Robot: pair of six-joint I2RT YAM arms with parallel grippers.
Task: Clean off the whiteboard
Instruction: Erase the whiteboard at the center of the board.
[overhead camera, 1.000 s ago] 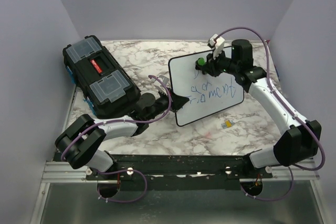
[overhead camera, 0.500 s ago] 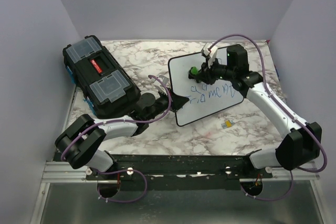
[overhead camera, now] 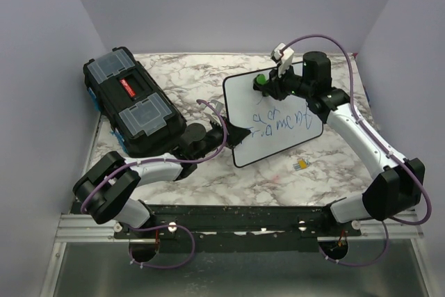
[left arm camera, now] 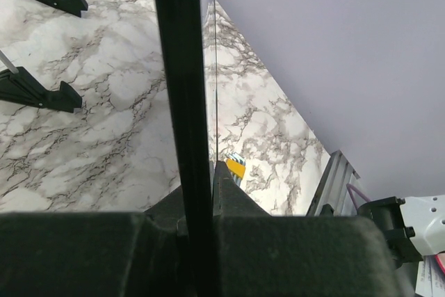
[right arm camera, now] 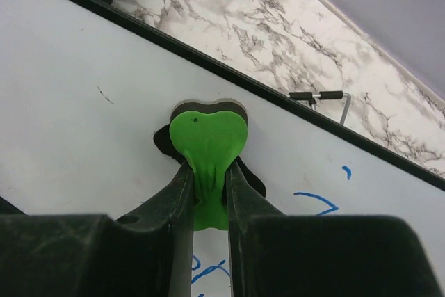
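Whiteboard (overhead camera: 278, 113), flat, white, black-framed: likely stiff, light, slick. Left tool (overhead camera: 233, 134) clamps its edge; right tool (right arm camera: 207, 179) pinches green plastic eraser (right arm camera: 206, 133).

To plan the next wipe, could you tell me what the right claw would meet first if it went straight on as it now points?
The whiteboard: the right claw points mostly level, slightly down, at its white face, and the green eraser it grips seems pressed there. Contact depth is unclear.
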